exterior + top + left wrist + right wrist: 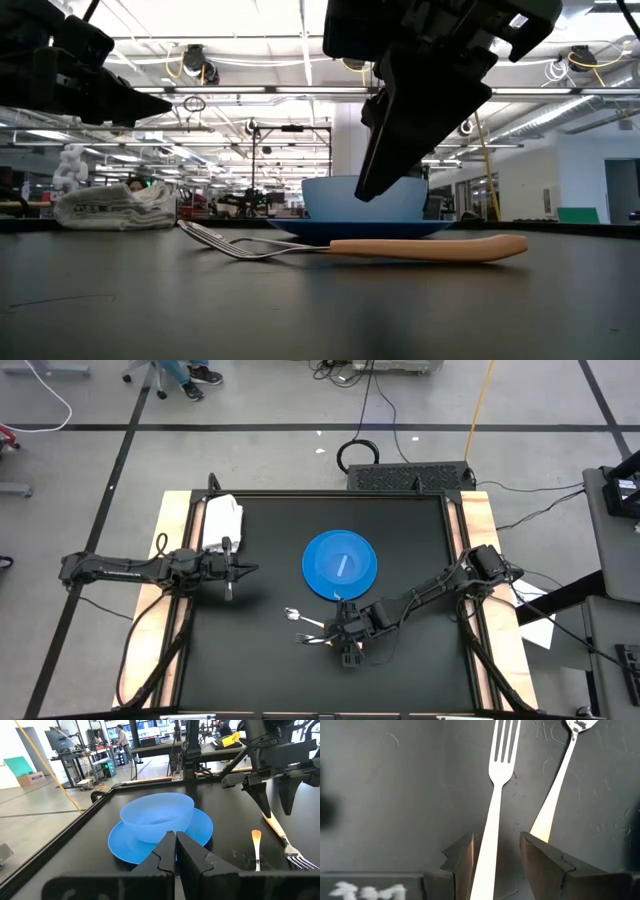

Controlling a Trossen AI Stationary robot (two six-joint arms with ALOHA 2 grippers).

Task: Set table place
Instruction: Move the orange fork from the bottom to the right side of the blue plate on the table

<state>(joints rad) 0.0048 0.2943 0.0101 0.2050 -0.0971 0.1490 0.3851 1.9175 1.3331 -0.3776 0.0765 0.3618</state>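
The large square matte black tabletop [260, 670], edged with light wooden strips along two sides, carries a round blue plastic plate [340, 565] near its middle, with a blue plastic bowl [157, 815] standing upright on it. Near the plate, toward the front edge in the high view, lie a silver metal fork [492, 815] with a pale wooden-looking handle [425, 247] and a second utensil; the two rest side by side on the black surface, close together but not touching where they show. The right gripper [496, 857] hangs just above the fork's handle, its two dark fingers [461, 862] spread to either side of the handle with a gap showing on each side, so the gripper is released and grasps nothing. The left gripper [176, 847] hovers over the left part of the tabletop, pointing toward the plate, its fingers pressed together and clenched on nothing. A crumpled white cloth or bag [222, 520] lies by the left rear corner of the tabletop, well apart from the plate.
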